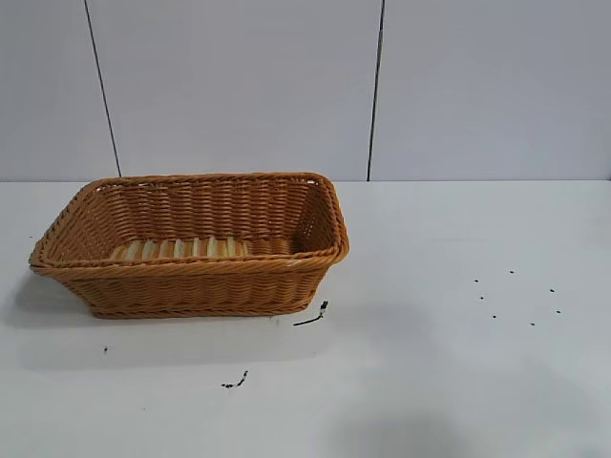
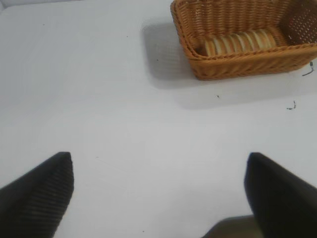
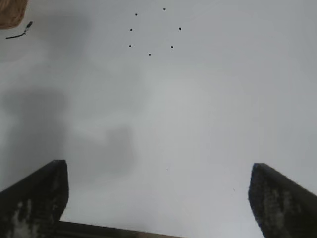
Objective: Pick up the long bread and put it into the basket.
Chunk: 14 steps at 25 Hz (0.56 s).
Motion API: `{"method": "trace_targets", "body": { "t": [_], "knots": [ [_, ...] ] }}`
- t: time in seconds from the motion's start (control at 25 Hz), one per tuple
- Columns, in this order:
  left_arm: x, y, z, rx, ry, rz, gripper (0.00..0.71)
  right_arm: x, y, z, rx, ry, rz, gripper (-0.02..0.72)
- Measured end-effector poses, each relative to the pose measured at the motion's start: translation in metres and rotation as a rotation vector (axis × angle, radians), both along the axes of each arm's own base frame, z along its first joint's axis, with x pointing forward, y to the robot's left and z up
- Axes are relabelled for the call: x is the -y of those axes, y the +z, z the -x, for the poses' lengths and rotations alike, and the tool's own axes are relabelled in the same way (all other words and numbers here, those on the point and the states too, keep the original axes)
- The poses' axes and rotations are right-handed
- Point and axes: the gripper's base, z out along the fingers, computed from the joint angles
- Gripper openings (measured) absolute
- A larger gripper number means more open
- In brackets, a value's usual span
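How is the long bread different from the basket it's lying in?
The long bread is small and fills only part of the floor of the basket, which is far bigger. The bread has pale and orange-brown stripes; the basket is one orange-brown colour, woven all over. The bread is a solid loaf; the basket is hollow and open-topped. Both are long and brownish.

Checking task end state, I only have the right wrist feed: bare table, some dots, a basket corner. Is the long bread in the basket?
Observer: Yes. The long bread lies flat on the floor of the basket, along its far wall.
Operator: Is the left claw near it?
Observer: No. The left claw is open over bare table, well apart from the basket, holding nothing.
Operator: Either arm visible from outside?
Observer: Neither arm shows in the exterior view. The right claw is open and empty too.
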Motion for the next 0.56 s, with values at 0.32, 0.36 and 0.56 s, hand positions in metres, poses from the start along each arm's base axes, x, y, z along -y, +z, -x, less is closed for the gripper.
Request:
{"method": "trace_targets", "body": {
  "t": [0.32, 0.36, 0.56],
  "knots": [
    [0.0000, 0.0000, 0.0000, 0.000, 0.000, 0.000, 0.696, 0.0005, 0.0002, 0.0137, 0.098, -0.008, -0.016, 0.681],
    [0.0000, 0.0000, 0.0000, 0.000, 0.000, 0.000, 0.696, 0.0005, 0.0002, 0.0137, 0.098, -0.008, -0.016, 0.681],
    [0.0000, 0.0000, 0.0000, 0.000, 0.000, 0.000, 0.696, 0.0005, 0.0002, 0.0137, 0.098, -0.009, -0.017, 0.681]
  ]
}}
